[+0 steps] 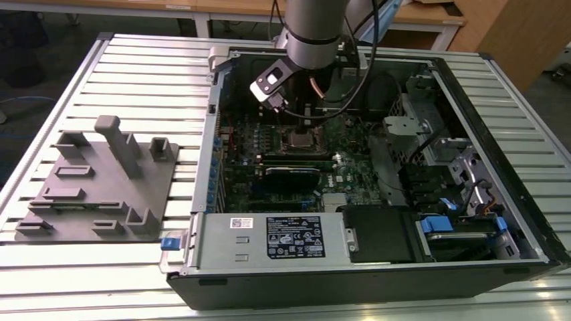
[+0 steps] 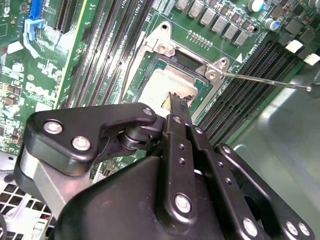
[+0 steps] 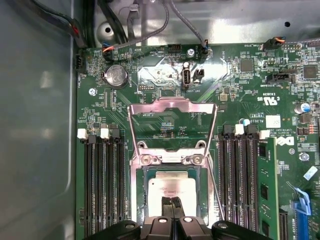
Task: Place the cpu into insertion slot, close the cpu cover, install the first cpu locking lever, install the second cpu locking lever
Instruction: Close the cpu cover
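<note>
Gripper (image 3: 173, 200) fingers (image 3: 168, 210) pressed together, tip touching or just over chip (image 3: 172, 186) seated in socket (image 3: 142, 185), cover (image 3: 172, 104) flipped open, green board (image 3: 240, 90) around.

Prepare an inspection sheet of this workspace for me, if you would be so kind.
Surface: slatted metal table, carrying an open computer case.
Job's things: cpu lies in the insertion slot; cpu cover swung open, off the socket; one locking lever unlatched, sticking out sideways.
Clutter: grey fixture tray beside the case, on the exterior view's left.
Grippers: gripper inside the case, jaws shut, tip at the cpu's top.
Cables: grey leads inside the case; black cable along the arm.
Surroundings: wooden desks behind the table.
</note>
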Tool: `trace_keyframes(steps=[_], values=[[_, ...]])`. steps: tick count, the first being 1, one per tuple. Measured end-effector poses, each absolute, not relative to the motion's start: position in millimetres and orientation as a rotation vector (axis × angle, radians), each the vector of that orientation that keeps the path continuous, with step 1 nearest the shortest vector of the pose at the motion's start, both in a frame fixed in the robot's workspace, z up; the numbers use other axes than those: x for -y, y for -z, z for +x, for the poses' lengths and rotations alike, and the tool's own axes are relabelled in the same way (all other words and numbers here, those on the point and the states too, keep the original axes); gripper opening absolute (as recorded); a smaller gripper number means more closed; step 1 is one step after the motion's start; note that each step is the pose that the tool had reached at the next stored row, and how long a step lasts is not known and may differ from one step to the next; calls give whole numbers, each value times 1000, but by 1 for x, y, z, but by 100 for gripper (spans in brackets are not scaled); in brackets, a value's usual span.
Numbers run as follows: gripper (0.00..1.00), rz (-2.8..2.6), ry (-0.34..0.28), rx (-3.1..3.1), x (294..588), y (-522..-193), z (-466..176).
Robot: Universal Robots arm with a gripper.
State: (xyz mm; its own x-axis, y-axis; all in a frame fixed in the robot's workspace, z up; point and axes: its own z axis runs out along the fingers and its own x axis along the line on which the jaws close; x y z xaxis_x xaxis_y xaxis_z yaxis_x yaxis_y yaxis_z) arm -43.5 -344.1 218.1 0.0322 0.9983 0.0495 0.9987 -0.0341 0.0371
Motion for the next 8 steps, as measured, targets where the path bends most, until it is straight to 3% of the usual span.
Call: trace_keyframes(steps=[8], values=[[11, -2251, 96, 2178, 344, -228, -43]])
